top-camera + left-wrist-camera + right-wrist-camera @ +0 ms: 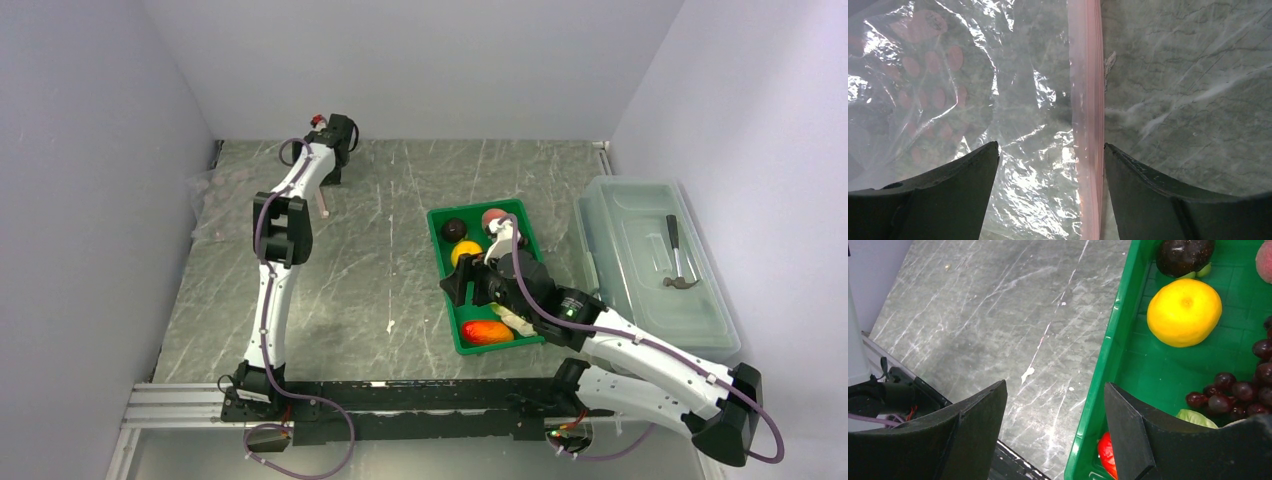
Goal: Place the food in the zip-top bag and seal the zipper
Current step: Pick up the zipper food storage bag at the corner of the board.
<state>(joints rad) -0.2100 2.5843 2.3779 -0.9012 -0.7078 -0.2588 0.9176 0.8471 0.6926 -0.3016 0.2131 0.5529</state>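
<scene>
L gripper [1050, 147] spread, astride zipper [1087, 100] of zip-top bag [215, 200], far left of table; best pinch top lip only. R gripper [1055, 385] spread, empty, straddling tray [1105, 355] wall; centre over lemon [1184, 312] before closing.

Green tray [437, 248], clear lidded box [620, 215] with grey hammer [676, 250]

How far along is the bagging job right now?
Done: nothing; the lemon, grapes and the rest sit in the green tray. In hand: open left gripper is poised over the pink zipper of the bag; open right gripper hovers over the tray's edge. Left: bagging everything, sealing.
</scene>
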